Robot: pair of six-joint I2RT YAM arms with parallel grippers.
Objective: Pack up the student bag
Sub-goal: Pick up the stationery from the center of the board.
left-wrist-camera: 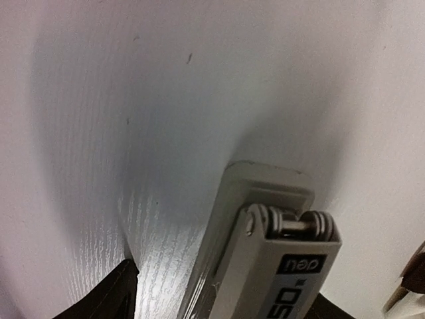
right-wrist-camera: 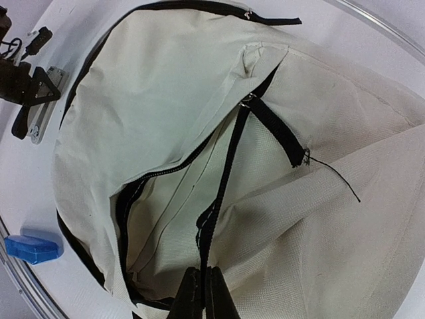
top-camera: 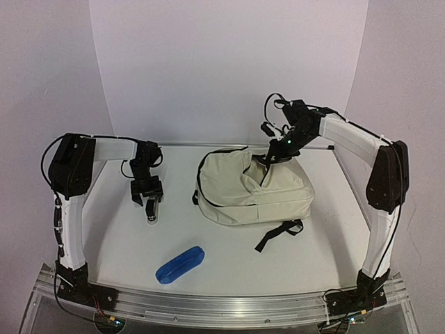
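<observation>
The cream student bag [top-camera: 243,191] lies at the table's middle right, its main zipper open and the pale inside showing [right-wrist-camera: 166,219]. My right gripper [top-camera: 278,149] is shut on the black zipper edge [right-wrist-camera: 229,166] of the bag's opening and holds it up; its jaws [right-wrist-camera: 202,292] are pressed together on the tape. A grey stapler [top-camera: 151,211] lies on the table at the left. My left gripper [top-camera: 147,200] is open just above it, and the stapler [left-wrist-camera: 265,252] lies between the fingers [left-wrist-camera: 113,292].
A small blue pencil case [top-camera: 180,264] lies near the front edge, also seen in the right wrist view [right-wrist-camera: 30,247]. A black strap [top-camera: 278,235] trails from the bag toward the front. A white back wall stands behind the table.
</observation>
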